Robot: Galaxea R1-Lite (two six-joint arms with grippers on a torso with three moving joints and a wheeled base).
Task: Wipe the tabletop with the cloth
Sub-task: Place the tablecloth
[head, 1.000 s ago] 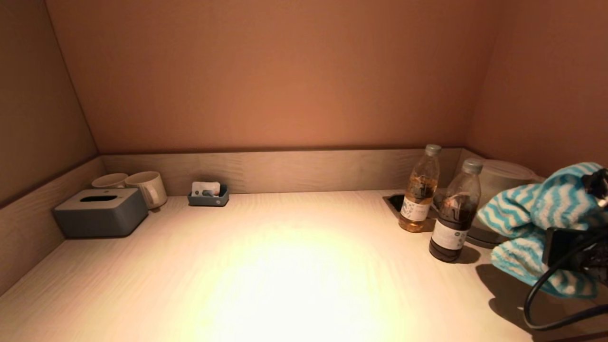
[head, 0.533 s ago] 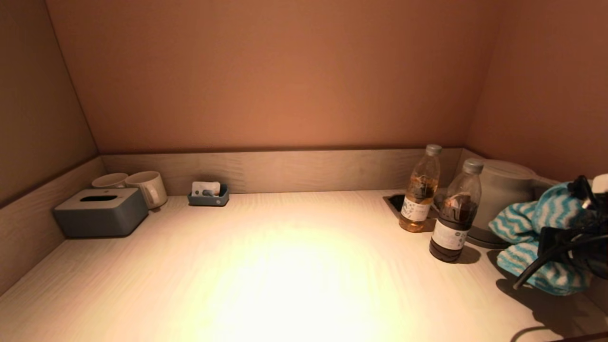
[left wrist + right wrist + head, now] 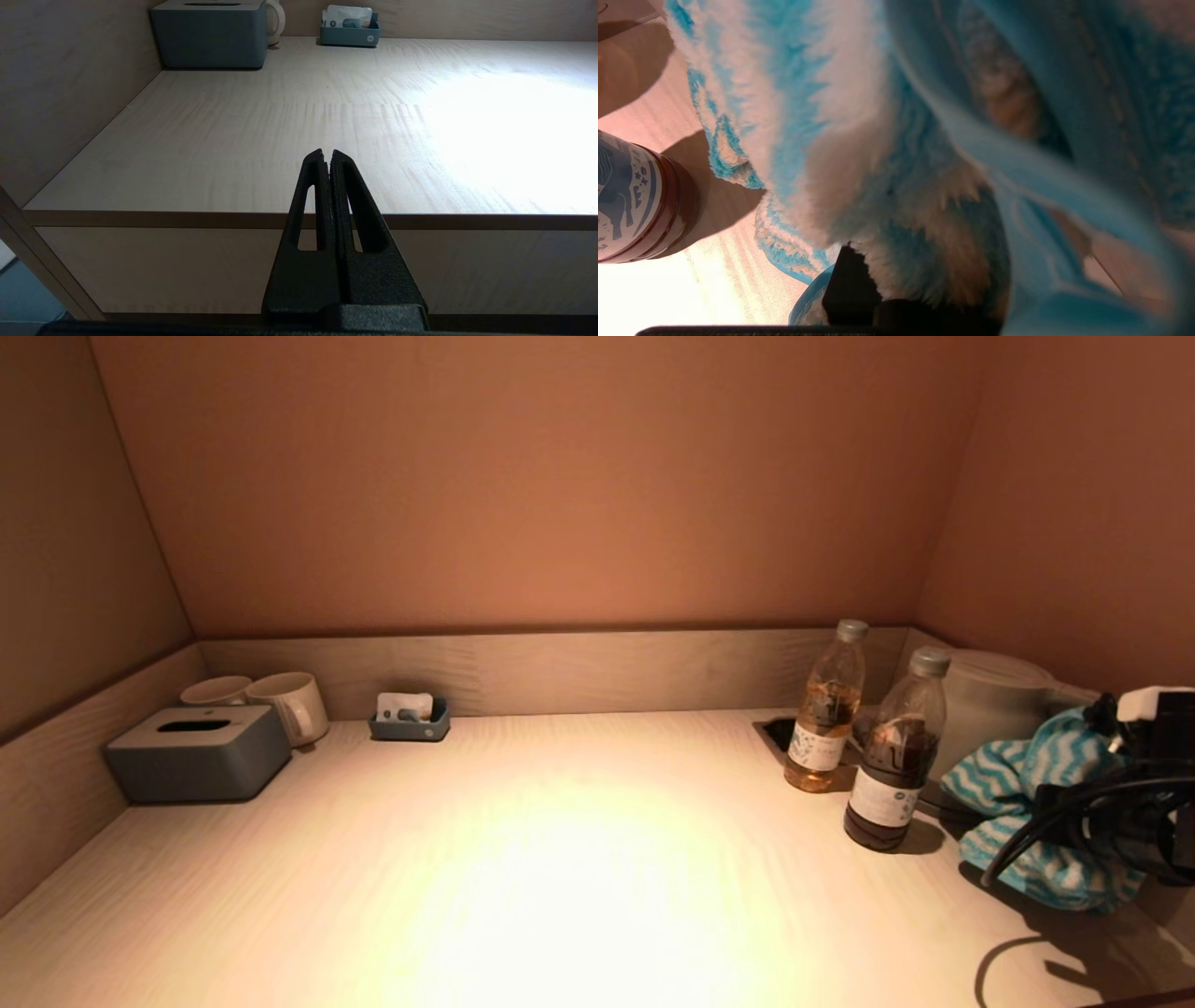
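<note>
Right hand (image 3: 1134, 793) clenched on the fluffy turquoise-and-white zigzag cloth (image 3: 1022, 803), bunched low over the pale wood-grain desk (image 3: 560, 877) at its far right edge. Just beside the cloth stood a dark-liquid plastic bottle (image 3: 892, 761), with an amber-liquid plastic bottle (image 3: 823, 709) behind it and a grey kettle (image 3: 990, 695) nearby. Left hand (image 3: 327, 161) hung off the desk's front edge, fingers pressed together, empty.

The fluffy cloth (image 3: 1018, 793) has turquoise and white zigzag stripes. The pale wooden tabletop (image 3: 560, 859) carries a grey-blue tissue box (image 3: 198, 752), two cream mugs (image 3: 289, 707), and two clear bottles with white labels, one amber (image 3: 825, 707) and one dark brown (image 3: 893, 751).
</note>
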